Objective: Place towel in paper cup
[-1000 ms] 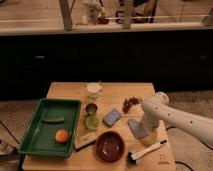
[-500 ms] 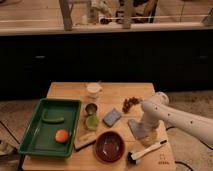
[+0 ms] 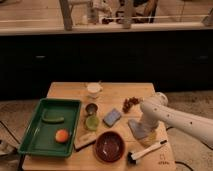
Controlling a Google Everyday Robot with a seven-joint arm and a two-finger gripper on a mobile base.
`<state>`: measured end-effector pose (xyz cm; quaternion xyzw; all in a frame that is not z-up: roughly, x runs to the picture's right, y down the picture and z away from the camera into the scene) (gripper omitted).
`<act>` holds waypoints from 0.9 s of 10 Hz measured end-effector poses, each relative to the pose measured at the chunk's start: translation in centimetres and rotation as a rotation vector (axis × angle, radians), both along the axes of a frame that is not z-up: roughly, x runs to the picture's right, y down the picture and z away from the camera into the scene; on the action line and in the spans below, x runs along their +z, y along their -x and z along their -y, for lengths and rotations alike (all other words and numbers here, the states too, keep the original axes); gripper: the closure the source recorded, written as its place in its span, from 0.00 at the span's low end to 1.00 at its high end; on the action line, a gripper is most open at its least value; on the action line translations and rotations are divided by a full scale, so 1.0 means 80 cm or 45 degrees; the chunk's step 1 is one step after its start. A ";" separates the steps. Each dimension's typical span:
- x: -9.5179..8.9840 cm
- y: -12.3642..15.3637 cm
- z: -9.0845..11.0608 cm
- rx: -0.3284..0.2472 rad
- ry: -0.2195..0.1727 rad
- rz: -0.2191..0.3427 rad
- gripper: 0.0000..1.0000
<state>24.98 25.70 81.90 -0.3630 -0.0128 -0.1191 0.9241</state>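
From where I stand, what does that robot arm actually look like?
The arm is smooth, rounded and off-white, a thick tube with tiny dark specks and a bulbous joint. No cables show on it. Its gripper, low over the table's right side, is a darker, grey end piece.

A kitchen-like test setting is suggested. A light wooden worktop [image 3: 120, 95] at the centre of the frame is laid with tableware and food: a green plastic tray [image 3: 35, 137] at lower left holding an orange round fruit [image 3: 61, 135], a brown round bowl [image 3: 109, 146], a small white paper cup [image 3: 93, 89] and a white-handled brush [image 3: 146, 151]. A long dark counter front [image 3: 105, 57] is seen behind. The white arm's claw [image 3: 143, 131] is lowered at the worktop's right side.
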 end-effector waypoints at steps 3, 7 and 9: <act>0.006 0.002 0.001 -0.009 -0.028 0.045 0.50; 0.005 0.006 0.004 -0.011 -0.024 0.065 0.92; 0.004 0.005 0.002 -0.011 -0.018 0.063 1.00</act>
